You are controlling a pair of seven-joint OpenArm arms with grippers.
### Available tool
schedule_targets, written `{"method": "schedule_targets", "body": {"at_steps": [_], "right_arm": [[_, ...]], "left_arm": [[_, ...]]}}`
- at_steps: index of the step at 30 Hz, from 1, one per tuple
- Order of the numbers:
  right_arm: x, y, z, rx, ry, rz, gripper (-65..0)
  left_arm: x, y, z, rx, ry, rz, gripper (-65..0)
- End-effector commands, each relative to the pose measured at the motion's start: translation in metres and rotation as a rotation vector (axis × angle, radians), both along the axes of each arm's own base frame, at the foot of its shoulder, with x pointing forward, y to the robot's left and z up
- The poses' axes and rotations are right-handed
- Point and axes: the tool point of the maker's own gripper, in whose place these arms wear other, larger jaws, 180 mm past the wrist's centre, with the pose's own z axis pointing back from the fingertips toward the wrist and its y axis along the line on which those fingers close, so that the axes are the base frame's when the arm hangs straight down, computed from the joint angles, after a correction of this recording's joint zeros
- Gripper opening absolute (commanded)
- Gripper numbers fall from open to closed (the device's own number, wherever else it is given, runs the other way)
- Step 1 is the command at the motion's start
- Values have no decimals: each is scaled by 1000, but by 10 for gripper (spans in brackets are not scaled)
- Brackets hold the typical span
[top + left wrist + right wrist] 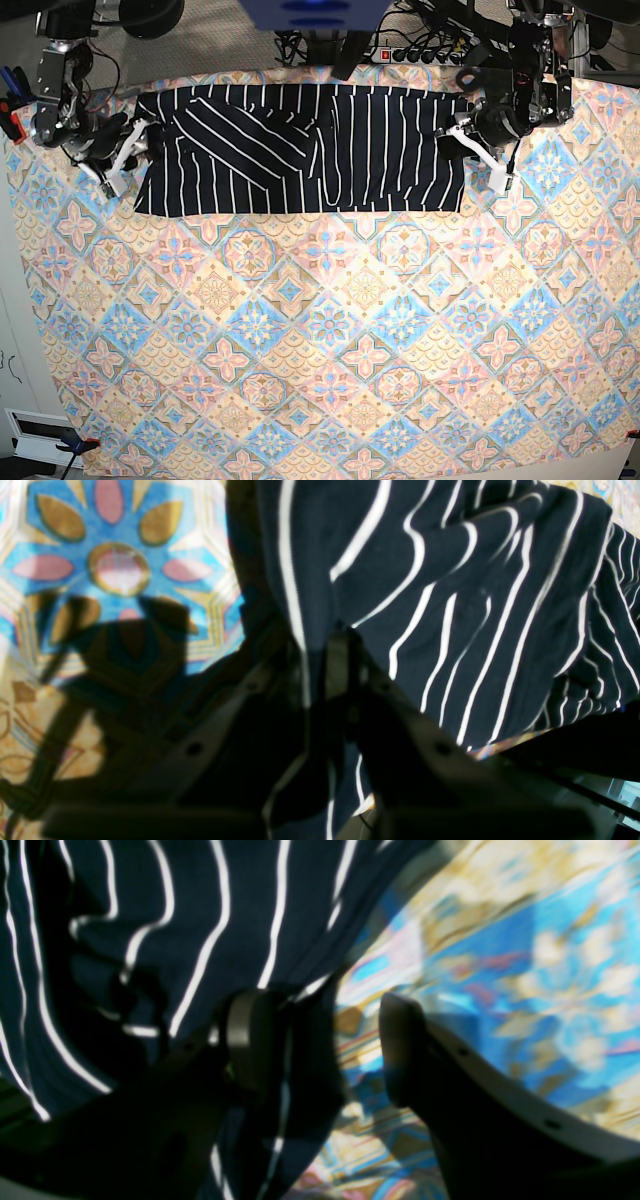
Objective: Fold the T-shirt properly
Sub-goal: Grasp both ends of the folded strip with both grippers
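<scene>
Left gripper (pixel 332 645): jaws pressed together on a fold of the T-shirt (pixel 450 605), dark cloth pinched right between them and running down past the fingers. In the overhead view it sits at the shirt's end nearest it, touching the edge.

Right gripper (pixel 320 1040): jaws standing apart. Shirt edge drapes against one finger (pixel 245 1035); the other finger (pixel 400 1040) is bare, with only the patterned cloth (pixel 500 965) behind it. Nothing clamped that I can see, so it reads as let go, or not yet taken hold.

Outward from both: the shirt stretches between the two grippers as a long band across the far part of the patterned cloth, just below the table's far edge. Most of the cloth on the near side of the grippers lies bare.

Progress, as a judgement: partly done. The shirt is already narrowed into a flat strip, and diagonal stripes over the right-gripper half suggest a sleeve or side panel turned in over the body. Still to do, likely: bring the ends together to shorten the strip, then smooth it.

Look of the shirt: navy, nearly black, thin white stripes. Flat from above; close up, rumpled near both grippers, stripes bending over soft ridges.
</scene>
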Motion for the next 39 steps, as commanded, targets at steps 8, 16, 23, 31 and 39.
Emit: {"method": "schedule_targets", "body": {"at_steps": [8,16,23,31,39], "right_arm": [[16,-5,10,-1,-42,-2,-322],[14,19,-6,85,5,10,-324],[15,26,-4,151,1,-21,-325],[-1,24,-11,123,80,1,-325],[-16,43,-22,115,161,89,-424]], "left_arm": [[9,1,9,-6,-39,-2,-650],[10,1,10,-6,-40,-2,-650],[10,1,10,-5,-41,-1,-650],[10,0,10,-8,-41,0,-650],[10,-5,9,-24,-42,10,-650]]}}
